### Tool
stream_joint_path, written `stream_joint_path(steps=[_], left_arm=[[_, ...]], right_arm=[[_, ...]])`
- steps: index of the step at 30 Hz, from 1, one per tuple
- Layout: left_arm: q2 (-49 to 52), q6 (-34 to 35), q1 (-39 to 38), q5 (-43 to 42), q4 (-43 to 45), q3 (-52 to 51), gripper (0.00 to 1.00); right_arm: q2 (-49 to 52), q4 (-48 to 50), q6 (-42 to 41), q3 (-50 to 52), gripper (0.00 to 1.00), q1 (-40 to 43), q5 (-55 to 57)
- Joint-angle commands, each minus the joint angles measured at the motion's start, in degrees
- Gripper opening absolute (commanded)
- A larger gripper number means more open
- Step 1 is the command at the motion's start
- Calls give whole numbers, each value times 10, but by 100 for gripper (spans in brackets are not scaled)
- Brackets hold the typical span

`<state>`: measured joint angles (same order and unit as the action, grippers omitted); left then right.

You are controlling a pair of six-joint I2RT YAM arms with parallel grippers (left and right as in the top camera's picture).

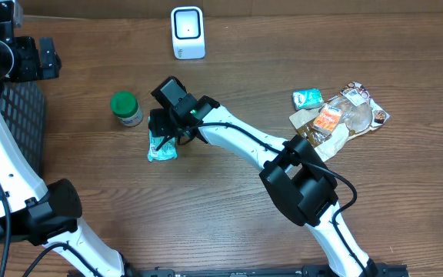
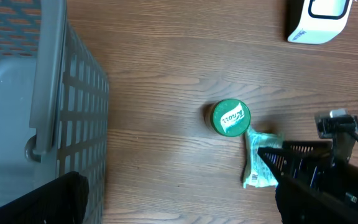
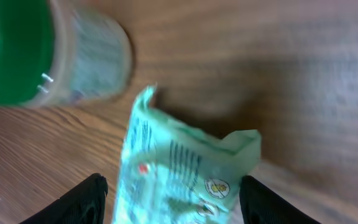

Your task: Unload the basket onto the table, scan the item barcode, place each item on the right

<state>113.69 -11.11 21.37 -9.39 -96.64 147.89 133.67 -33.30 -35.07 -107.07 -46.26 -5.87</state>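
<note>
The mint-green packet (image 3: 179, 174) lies flat on the table (image 1: 206, 223), left of centre, between the fingertips of the right gripper (image 3: 174, 202). Its jaws stand apart, one on each side of the packet; whether they touch it I cannot tell. A green-lidded jar (image 1: 126, 108) stands just beside the packet, far-left of it and close to the fingers. The white scanner (image 1: 188, 32) sits at the far edge across bare wood. A heap of wrappers (image 1: 337, 115) lies well to the right, and a basket (image 1: 18, 123) stands at the left.

- Grey slotted basket (image 2: 73, 106) fills the left side
- Green-lidded jar (image 2: 230, 117) stands upright on the wooden table (image 2: 166, 62), mid-frame
- Pale green packet (image 2: 255, 171) lies flat just beside the jar, to its lower right
- Black right gripper (image 2: 278, 160) overlaps the packet's right edge
- White scanner (image 2: 319, 18) sits top right, cut by the frame
- Left gripper (image 2: 179, 193) has jaws wide apart, bare wood between
</note>
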Motion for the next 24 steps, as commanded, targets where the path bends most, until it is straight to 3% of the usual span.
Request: stream_joint_path(steps=[1,6,13,17,20,24], left_arm=[[-1,-5,0,-7,0,2,100],[-1,-5,0,-7,0,2,100],[-1,-5,0,-7,0,2,100],[-1,-5,0,-7,0,2,100],[-1,-5,0,-7,0,2,99],[-1,-5,0,-7,0,2,99]], right_arm=[[10,25,25,2,65,0,38],[31,31,45,2,65,9,49],[34,32,114,2,46,11,11],[39,31,114,2,43,11,7],[42,29,114,2,34,11,7],[43,19,114,2,15,11,7]])
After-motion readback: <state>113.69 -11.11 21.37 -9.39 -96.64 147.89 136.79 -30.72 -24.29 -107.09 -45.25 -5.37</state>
